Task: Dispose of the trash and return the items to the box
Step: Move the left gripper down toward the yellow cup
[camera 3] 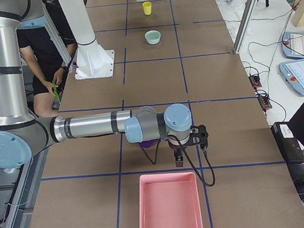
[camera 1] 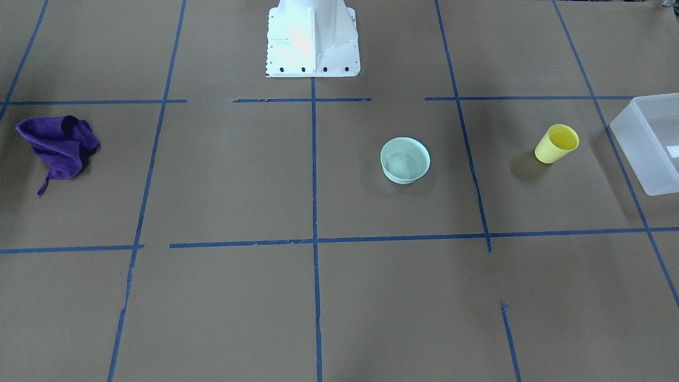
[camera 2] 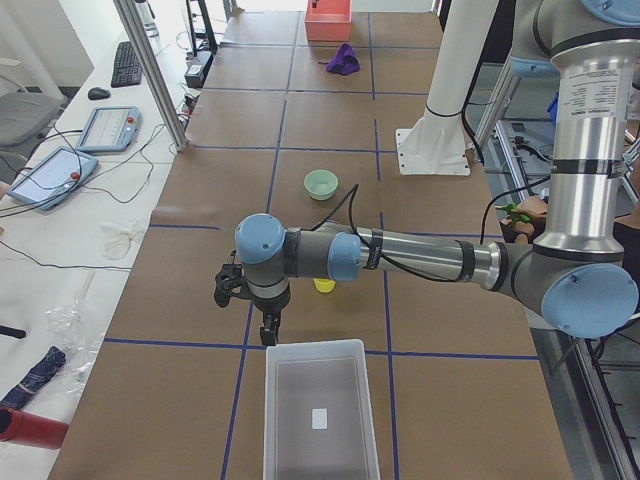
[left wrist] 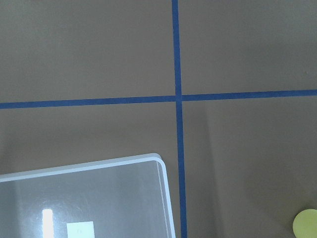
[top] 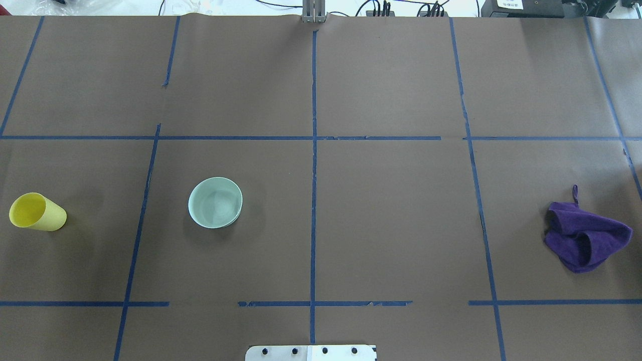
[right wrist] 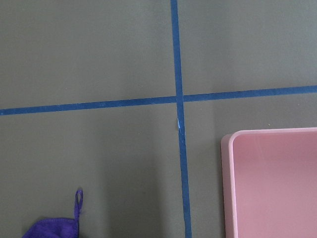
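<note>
One each: cup (camera 1: 556, 144), bowl (camera 1: 405, 175), cloth (camera 1: 57, 143), box (camera 1: 634, 154), pink bin (camera 3: 169, 213).

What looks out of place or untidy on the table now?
The purple cloth lies crumpled in a heap on the robot's right side. The yellow cup and green bowl stand upright, nothing spilled.
</note>
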